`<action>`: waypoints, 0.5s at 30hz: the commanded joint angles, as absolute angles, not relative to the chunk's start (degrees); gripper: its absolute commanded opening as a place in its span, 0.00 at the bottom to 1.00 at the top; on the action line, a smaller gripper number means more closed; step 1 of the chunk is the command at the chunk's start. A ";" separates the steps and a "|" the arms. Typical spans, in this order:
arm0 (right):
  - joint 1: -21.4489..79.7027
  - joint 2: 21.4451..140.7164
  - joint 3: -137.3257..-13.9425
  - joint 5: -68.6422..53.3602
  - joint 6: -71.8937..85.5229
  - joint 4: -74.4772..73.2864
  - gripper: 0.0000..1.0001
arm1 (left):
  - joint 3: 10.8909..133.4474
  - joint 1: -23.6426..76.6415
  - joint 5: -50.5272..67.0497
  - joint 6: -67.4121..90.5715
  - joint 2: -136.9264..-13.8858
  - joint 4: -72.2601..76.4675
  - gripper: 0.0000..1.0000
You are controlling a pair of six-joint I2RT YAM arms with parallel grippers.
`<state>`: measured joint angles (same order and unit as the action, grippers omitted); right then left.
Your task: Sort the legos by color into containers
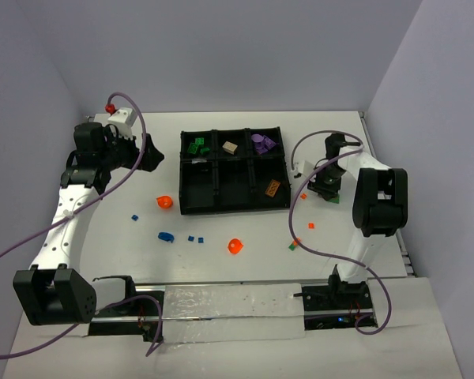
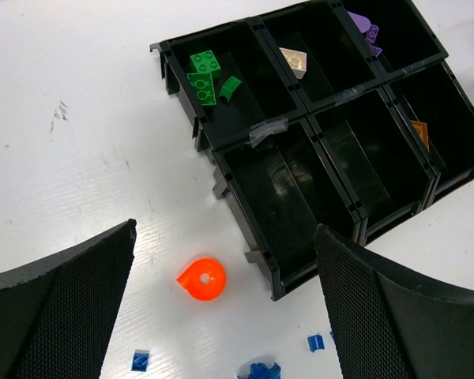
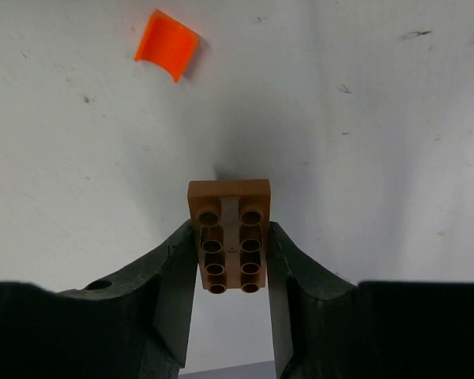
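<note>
**Legos: getting the brown plate into its compartment**

We are working over the white bench (image 1: 103, 237), where loose orange and blue pieces (image 1: 235, 246) are lying well apart on the near side of the black tray (image 1: 182, 181). We are reading the tray's far row as green, tan and purple. We are taking the near right compartment (image 1: 262, 170) as the brown one, since a brownish piece (image 1: 273, 187) is lying in it.

Our right gripper (image 3: 231, 229) is sitting just right of the tray. Its fingers (image 3: 178, 268) are pressing on both long sides of a brown plate (image 3: 229, 197), whose top studs are facing the wrist camera. We cannot tell whether the plate is clear of the bench.

Our left gripper (image 1: 152, 151) is hanging near the tray's far left corner, fingers spread wide and holding nothing.

To do this step well, we are judging that the plate needs:
- lifting straight up before travelling
- carrying high enough to clear the divider walls (image 1: 250, 178)
- releasing low over the near right compartment so it is not bouncing out

The small orange curved piece (image 3: 167, 54) nearby is best left undisturbed.
</note>
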<state>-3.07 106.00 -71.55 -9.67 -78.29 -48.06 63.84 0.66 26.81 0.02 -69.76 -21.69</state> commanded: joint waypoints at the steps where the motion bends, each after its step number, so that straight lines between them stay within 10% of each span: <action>1: -4.59 103.91 -72.94 -10.88 -79.06 -48.62 0.29 | 66.97 0.88 27.11 -1.20 -69.14 -21.25 0.99; 8: -4.50 99.09 -86.52 -25.11 -71.06 -62.31 0.01 | 66.96 0.88 30.39 -0.53 -68.55 -19.05 0.96; 15: -4.42 98.35 -106.34 -52.86 -35.08 -63.74 0.00 | 65.87 3.60 39.35 6.16 -67.82 -13.55 0.89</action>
